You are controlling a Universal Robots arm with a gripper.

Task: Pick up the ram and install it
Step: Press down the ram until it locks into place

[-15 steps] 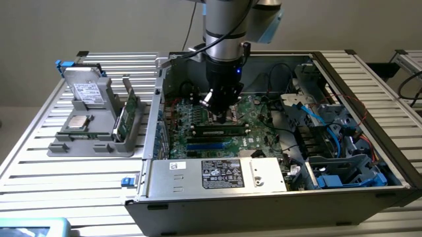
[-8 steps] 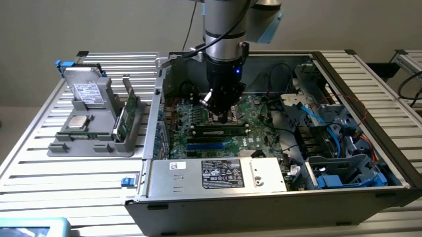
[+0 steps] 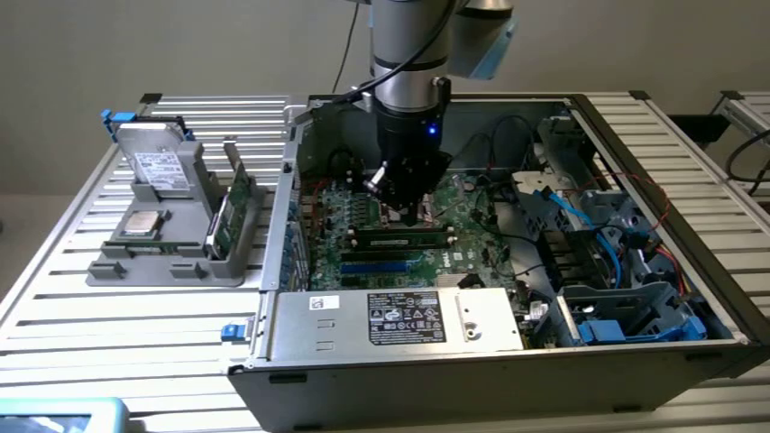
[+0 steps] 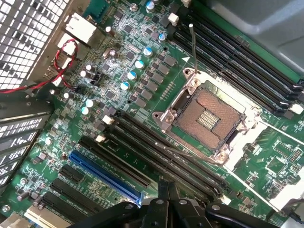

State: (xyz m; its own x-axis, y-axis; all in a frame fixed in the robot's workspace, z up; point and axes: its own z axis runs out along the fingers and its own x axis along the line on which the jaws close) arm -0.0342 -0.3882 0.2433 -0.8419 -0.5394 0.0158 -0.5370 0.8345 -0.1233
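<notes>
The ram (image 3: 220, 225), a long narrow green stick with dark chips, stands on edge in a grey holder (image 3: 169, 262) at the exterior view's left, outside the computer case. My gripper (image 3: 413, 216) is far from it, inside the open case and low over the motherboard (image 4: 142, 71). Its fingertips (image 4: 165, 189) sit together just above the long black slots (image 4: 161, 152), beside the empty processor socket (image 4: 209, 118). I see nothing between the fingers. The four long black memory slots (image 4: 237, 52) beyond the socket stand empty.
The grey holder also carries a drive (image 3: 157, 167), a square silver chip (image 3: 144, 224) and another green card (image 3: 238, 176). A blue slot (image 4: 107, 176) lies beside the black ones. The power supply box (image 3: 403, 316), a blue drive cage (image 3: 626, 316) and loose cables (image 3: 542, 194) crowd the case.
</notes>
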